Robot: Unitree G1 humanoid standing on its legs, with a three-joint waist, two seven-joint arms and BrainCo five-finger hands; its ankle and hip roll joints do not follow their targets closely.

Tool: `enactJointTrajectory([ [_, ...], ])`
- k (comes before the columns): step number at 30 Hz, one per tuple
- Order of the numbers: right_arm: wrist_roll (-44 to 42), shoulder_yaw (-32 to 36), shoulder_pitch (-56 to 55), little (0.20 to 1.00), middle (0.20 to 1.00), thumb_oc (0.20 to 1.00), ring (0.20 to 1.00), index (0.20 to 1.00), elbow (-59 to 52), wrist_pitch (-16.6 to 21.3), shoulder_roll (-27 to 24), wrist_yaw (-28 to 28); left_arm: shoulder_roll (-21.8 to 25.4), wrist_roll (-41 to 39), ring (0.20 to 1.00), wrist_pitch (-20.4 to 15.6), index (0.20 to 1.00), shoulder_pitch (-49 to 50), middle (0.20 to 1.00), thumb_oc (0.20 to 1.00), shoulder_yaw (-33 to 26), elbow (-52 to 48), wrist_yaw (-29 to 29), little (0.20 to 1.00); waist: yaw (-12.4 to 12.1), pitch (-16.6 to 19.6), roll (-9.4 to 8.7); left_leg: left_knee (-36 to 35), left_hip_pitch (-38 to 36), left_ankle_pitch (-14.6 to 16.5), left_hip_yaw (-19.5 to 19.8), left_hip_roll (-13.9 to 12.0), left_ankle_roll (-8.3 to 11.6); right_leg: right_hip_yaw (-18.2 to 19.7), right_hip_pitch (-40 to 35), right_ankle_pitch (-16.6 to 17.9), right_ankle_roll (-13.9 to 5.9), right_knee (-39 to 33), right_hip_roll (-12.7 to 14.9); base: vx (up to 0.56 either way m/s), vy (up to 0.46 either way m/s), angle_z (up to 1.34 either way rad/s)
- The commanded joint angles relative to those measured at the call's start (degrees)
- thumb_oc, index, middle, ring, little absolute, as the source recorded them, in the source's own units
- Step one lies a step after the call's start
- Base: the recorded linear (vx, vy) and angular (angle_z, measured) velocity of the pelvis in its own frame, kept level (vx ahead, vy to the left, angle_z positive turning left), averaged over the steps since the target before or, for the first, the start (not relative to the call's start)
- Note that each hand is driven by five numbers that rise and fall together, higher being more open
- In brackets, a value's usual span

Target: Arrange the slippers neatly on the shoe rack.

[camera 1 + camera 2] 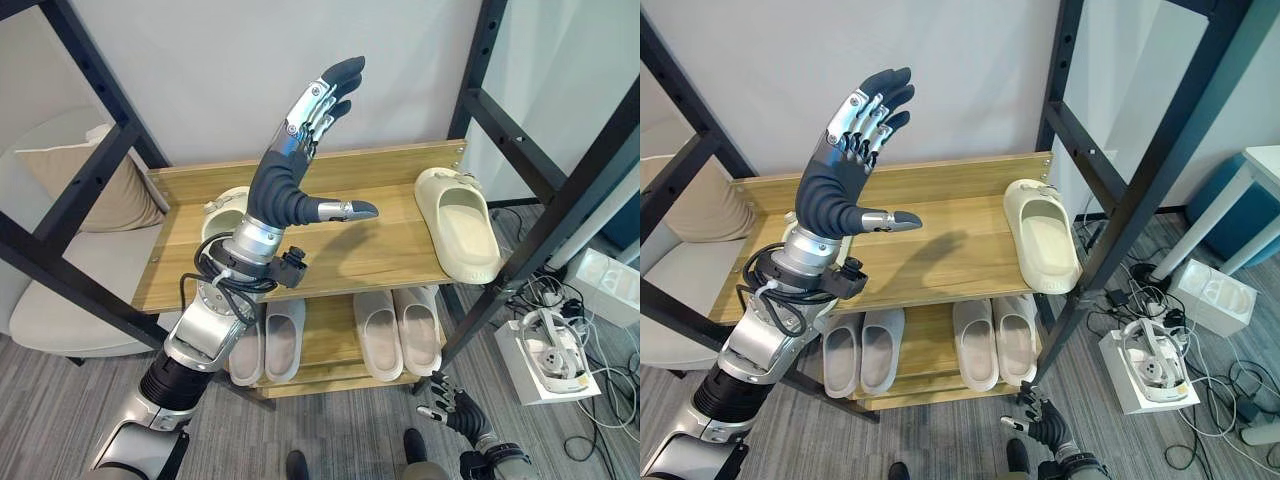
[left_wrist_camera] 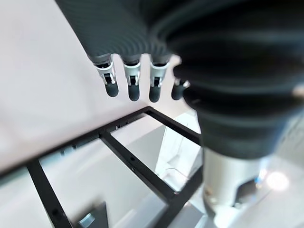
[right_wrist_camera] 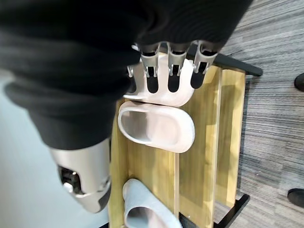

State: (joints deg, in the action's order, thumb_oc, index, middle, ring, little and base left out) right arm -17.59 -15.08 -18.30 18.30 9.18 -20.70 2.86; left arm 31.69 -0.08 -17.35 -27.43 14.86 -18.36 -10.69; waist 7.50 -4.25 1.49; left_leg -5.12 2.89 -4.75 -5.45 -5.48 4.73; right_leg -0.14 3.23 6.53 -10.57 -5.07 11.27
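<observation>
We see the left hand (image 1: 300, 150) raised above the rack's (image 1: 380, 250) top shelf, fingers straight and spread, thumb out, grasping nothing. One cream slipper (image 1: 460, 222) lies at the shelf's right end; another (image 1: 222, 212) sits at its left end, partly behind the left wrist. On the rack's lower shelf two pairs (image 1: 398, 330) rest side by side. The right hand (image 1: 445, 405) hangs low before the rack's right corner, fingers relaxed and empty.
</observation>
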Motion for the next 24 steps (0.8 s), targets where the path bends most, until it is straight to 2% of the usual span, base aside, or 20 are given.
enactJointTrajectory([
  [1, -1.9, 0.4, -0.5, 1.000, 1.000, 1.000, 1.000, 1.000, -3.6, 4.8, -0.8, 0.1, 4.7, 20.2, 1.000, -0.4, 1.000, -7.5, 1.000, 1.000, -3.4, 5.3, -11.9, 1.000, -0.8, -0.7, -0.88, 0.1, -2.3, 5.3, 0.9, -0.3, 1.31, -3.6, -2.7, -3.5, -1.51, 0.1, 0.8, 0.00, 0.000, 0.00],
  [2, -1.9, 0.4, -0.5, 1.000, 1.000, 1.000, 1.000, 1.000, -3.6, 4.9, -0.8, 0.0, 4.7, 20.4, 1.000, -0.4, 1.000, -7.6, 1.000, 1.000, -3.3, 5.5, -12.1, 1.000, -0.7, -0.7, -0.91, 0.1, -2.3, 5.3, 1.0, -0.3, 1.32, -3.6, -2.7, -3.5, -1.51, 0.1, 0.8, 0.04, -0.003, 0.04],
  [3, -2.4, 0.6, -1.0, 1.000, 1.000, 1.000, 1.000, 1.000, -3.7, 5.3, -1.2, 0.0, 8.3, 26.6, 1.000, 1.5, 1.000, -7.6, 1.000, 1.000, -4.0, 6.5, -14.5, 1.000, -0.9, -0.5, -0.79, 0.1, -2.4, 5.4, 1.0, -0.4, 1.37, -3.8, -2.8, -3.6, -1.54, 0.1, 0.8, 0.00, 0.000, 0.00],
  [4, -2.4, 0.5, -1.0, 1.000, 1.000, 1.000, 1.000, 1.000, -3.7, 5.3, -1.2, 0.0, 8.3, 26.8, 1.000, 1.5, 1.000, -7.6, 1.000, 1.000, -3.9, 6.6, -14.7, 1.000, -0.8, -0.5, -0.85, 0.1, -2.5, 5.4, 1.0, -0.4, 1.38, -3.8, -2.9, -3.7, -1.54, 0.1, 0.8, 0.00, 0.000, 0.00],
  [8, -3.3, 0.9, -1.7, 1.000, 1.000, 1.000, 1.000, 1.000, -3.9, 5.5, -1.8, 0.5, 15.0, 35.7, 1.000, 4.6, 1.000, -7.5, 1.000, 1.000, -4.1, 8.9, -15.8, 1.000, -0.8, -0.1, -0.63, 0.1, -2.8, 5.7, 0.8, -0.4, 1.42, -3.9, -3.1, -3.7, -1.64, 0.1, 0.9, 0.00, 0.000, 0.00],
  [9, -3.3, 0.8, -1.7, 1.000, 1.000, 1.000, 1.000, 1.000, -3.9, 5.5, -1.8, 0.5, 15.1, 35.7, 1.000, 4.6, 1.000, -7.5, 1.000, 1.000, -4.0, 8.9, -15.9, 1.000, -0.8, -0.1, -0.68, 0.1, -2.8, 5.7, 0.8, -0.4, 1.42, -3.9, -3.1, -3.7, -1.64, 0.1, 0.9, 0.03, -0.007, 0.00],
  [10, -3.6, 1.2, -1.6, 1.000, 1.000, 1.000, 1.000, 1.000, -4.0, 5.3, -2.1, 0.7, 18.7, 39.9, 1.000, 6.4, 1.000, -7.1, 1.000, 1.000, -4.0, 11.0, -15.4, 1.000, -0.9, 0.1, -0.51, 0.1, -3.0, 5.8, 0.8, -0.4, 1.39, -3.9, -3.4, -3.8, -1.64, 0.1, 0.9, 0.00, 0.000, 0.00],
  [20, -4.4, 3.0, -2.1, 1.000, 1.000, 1.000, 1.000, 1.000, -5.7, 5.1, -2.7, 1.3, 26.8, 45.3, 1.000, 8.3, 1.000, -2.6, 1.000, 1.000, -4.2, 17.3, -11.5, 1.000, -0.6, 0.0, -0.43, 0.1, -3.8, 6.2, 0.1, -0.7, 1.30, -3.4, -3.6, -3.9, -1.68, 0.1, 0.6, 0.01, -0.002, 0.00],
  [24, -4.2, 3.6, -2.6, 1.000, 1.000, 1.000, 1.000, 1.000, -6.1, 5.0, -3.0, 1.5, 28.7, 45.7, 1.000, 8.9, 1.000, -1.2, 1.000, 1.000, -4.7, 19.5, -10.7, 1.000, -0.4, 0.1, -0.40, 0.1, -4.1, 6.3, -0.2, -0.8, 1.31, -3.2, -3.6, -3.9, -1.79, 0.1, 0.7, 0.02, 0.000, 0.00],
])
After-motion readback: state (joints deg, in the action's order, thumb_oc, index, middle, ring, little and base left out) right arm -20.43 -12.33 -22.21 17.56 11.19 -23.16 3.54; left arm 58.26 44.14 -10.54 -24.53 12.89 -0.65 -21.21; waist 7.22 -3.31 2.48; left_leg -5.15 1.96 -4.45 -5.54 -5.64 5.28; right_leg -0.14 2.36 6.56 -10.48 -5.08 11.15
